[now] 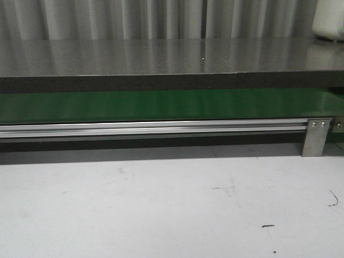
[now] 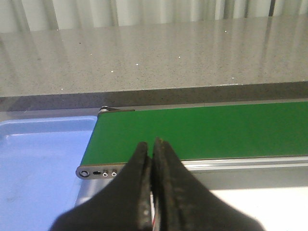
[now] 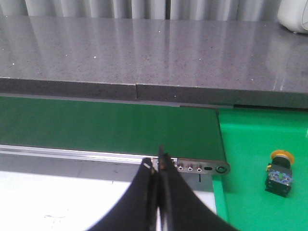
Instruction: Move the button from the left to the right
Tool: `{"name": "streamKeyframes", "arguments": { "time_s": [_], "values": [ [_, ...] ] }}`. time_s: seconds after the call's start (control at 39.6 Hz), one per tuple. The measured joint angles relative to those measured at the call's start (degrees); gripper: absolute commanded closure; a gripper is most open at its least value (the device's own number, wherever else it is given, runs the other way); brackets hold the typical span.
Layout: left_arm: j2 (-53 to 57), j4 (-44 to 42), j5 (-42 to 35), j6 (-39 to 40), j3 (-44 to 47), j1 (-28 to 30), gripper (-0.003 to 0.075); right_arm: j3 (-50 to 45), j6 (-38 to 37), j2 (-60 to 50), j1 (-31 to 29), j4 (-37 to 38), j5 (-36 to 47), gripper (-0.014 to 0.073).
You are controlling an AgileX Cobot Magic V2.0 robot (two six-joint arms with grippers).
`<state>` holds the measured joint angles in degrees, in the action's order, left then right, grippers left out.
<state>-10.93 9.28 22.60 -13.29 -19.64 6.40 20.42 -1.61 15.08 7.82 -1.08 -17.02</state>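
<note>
The button, with an orange-yellow cap on a black body, lies on a green tray just past the end of the conveyor in the right wrist view. It does not show in the front or left wrist views. My right gripper is shut and empty, in front of the belt's rail, apart from the button. My left gripper is shut and empty, in front of the other end of the green belt. Neither gripper shows in the front view.
The green conveyor belt with an aluminium rail runs across the front view, behind the white table. A grey counter lies behind it. A blue tray sits at the belt's left end. A white object stands at the back right.
</note>
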Motion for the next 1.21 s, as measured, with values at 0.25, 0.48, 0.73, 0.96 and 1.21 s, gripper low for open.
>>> {"name": "streamKeyframes", "arguments": {
  "time_s": [0.25,0.48,0.73,0.96,1.21],
  "values": [
    [0.0,0.0,0.0,0.0,0.0,0.0,0.0741,-0.1,0.0,0.0,0.0,0.0,0.0,0.0662],
    [1.3,-3.0,-0.8,2.8,2.2,-1.0,0.0741,-0.1,0.0,0.0,0.0,0.0,0.0,0.0662],
    [10.3,-9.3,-6.9,13.3,12.6,-7.7,0.0741,-0.1,0.0,0.0,0.0,0.0,0.0,0.0662],
    [11.2,-9.9,-11.5,17.6,20.2,-6.5,0.0741,-0.2,0.0,0.0,0.0,0.0,-0.2,0.0662],
    [11.2,-9.9,-12.6,17.8,20.2,-5.7,0.0741,-0.2,0.0,0.0,0.0,0.0,-0.2,0.0662]
  ]
}}
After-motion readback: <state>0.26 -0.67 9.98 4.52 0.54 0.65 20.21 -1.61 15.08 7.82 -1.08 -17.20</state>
